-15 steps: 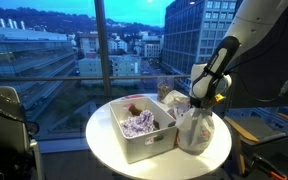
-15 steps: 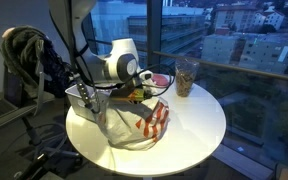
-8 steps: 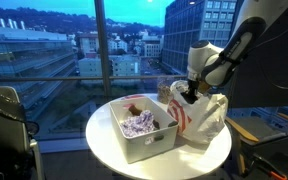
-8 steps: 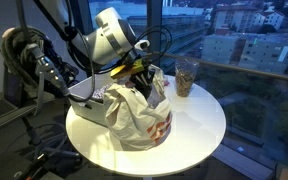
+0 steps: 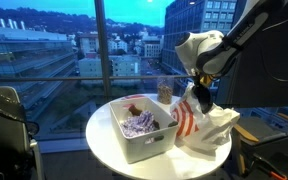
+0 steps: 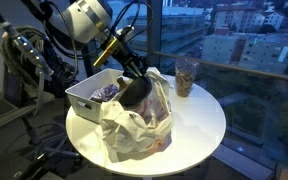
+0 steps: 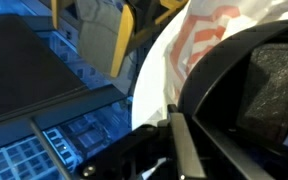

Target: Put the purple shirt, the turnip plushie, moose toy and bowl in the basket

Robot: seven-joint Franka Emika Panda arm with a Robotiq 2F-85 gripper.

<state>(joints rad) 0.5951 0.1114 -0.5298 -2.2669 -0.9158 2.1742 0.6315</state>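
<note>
1. Task item in hand: the black bowl (image 5: pixel 206 125), in a white plastic bag with red stripes. I hold it by its rim, beside the basket (image 5: pixel 134 152) on its right in the first exterior view. The bag's lower part rests on the round table (image 6: pixel 202 128), and its bulk sags below the grip point. I judge this hold suits a hard item: pinching the rim lets the rest hang and clear the basket rim on transfer.

2. Pincer state: the gripper (image 5: pixel 196 88) is pressed together on the bowl's rim. The fingertips are at the rim in both exterior views. I infer the pinch from the bowl held up by it.

3. Basket contents: the purple shirt (image 5: pixel 137 124) lies bunched inside. A brown item (image 5: pixel 134 107) sits behind it, possibly the moose toy; I cannot confirm.

4. Surroundings: a glass (image 6: pixel 187 75) stands upright near the window-side edge of the table, apart from the basket.

5. Count:
- plastic bag: one
- basket: one
- purple shirt: one
- brown item: one
- glass: one
- bowl: one

6. Judgement: the bowl transfer is under way.
</note>
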